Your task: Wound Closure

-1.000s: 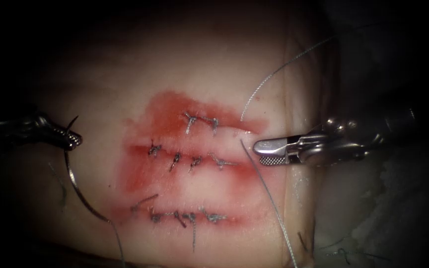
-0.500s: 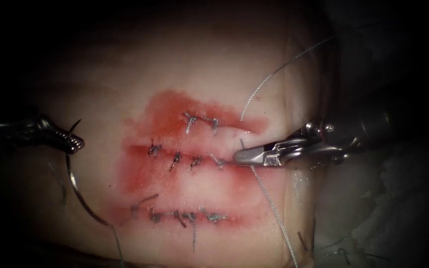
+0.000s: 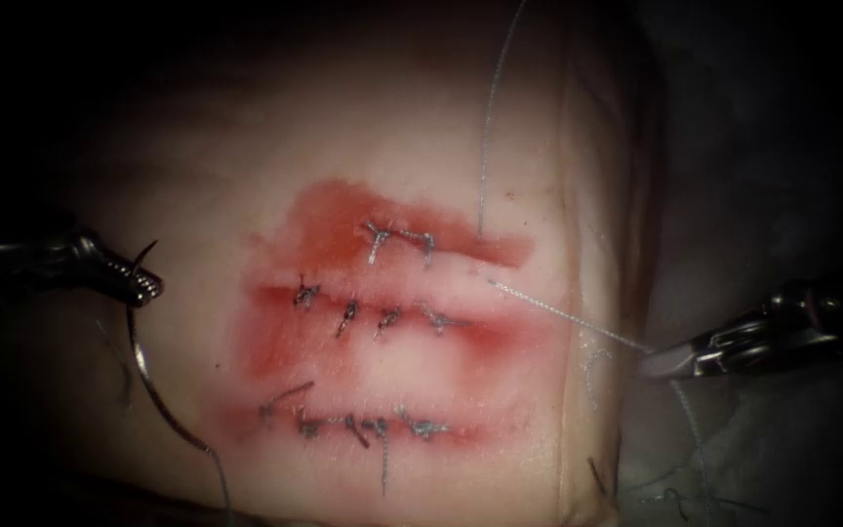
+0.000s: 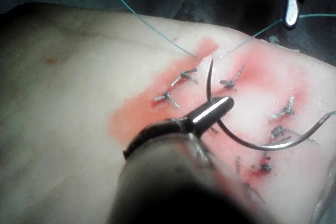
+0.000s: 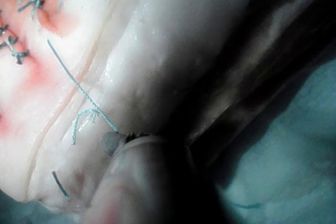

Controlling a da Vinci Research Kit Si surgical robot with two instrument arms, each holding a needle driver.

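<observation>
Left tool (image 3: 143, 283) at left edge of frame, clear of the tissue (image 3: 197, 176), jaws clamped on the needle (image 3: 148, 376) near its point; curve hangs below, outside the tissue. Right tool (image 3: 661, 366) at right edge, jaws closed on the thread (image 3: 563, 314), which runs taut to the cut's (image 3: 441, 256) right end.

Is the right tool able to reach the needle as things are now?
Probably not directly: the right tool, shut on the thread, sits right of the cuts, while the needle hangs from the left tool across the tissue.
</observation>
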